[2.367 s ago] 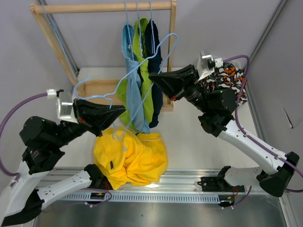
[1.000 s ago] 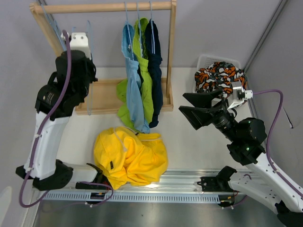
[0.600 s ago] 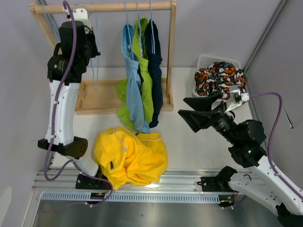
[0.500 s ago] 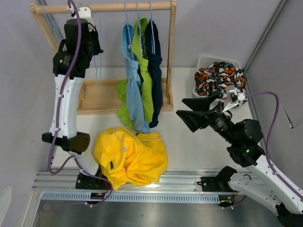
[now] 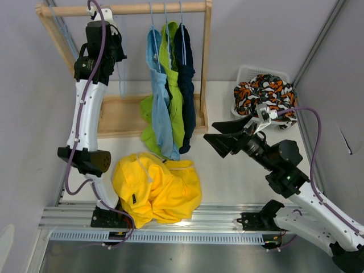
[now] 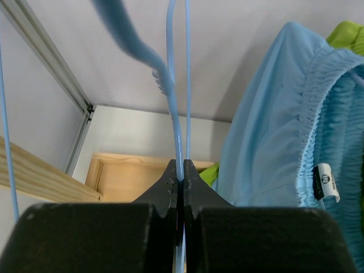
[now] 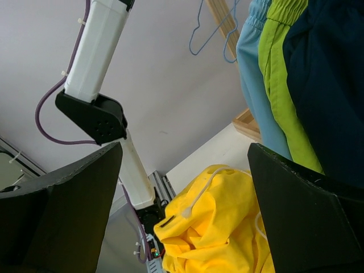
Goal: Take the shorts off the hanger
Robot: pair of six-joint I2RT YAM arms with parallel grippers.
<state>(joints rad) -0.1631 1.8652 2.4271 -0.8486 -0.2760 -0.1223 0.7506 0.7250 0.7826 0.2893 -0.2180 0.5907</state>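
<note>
Pale booth, wooden rack at the back

Plain grey walls [image 5: 256, 28] close in on three sides, with metal framing strips [image 5: 320, 35] running up them. A white counter [image 5: 222, 182] fills the space. A wooden clothes rack [image 5: 136, 9] stands at its far left, and a ribbed aluminium rail [image 5: 222, 211] along the near edge catches the light.

Lab test cell: grey panels [image 5: 267, 34], aluminium rail [image 5: 216, 214].

Wooden garment rack [image 5: 131, 9] standing on white table [image 5: 227, 170], white basket [image 5: 245, 71] far right, aluminium rail [image 5: 222, 215] along near edge
</note>
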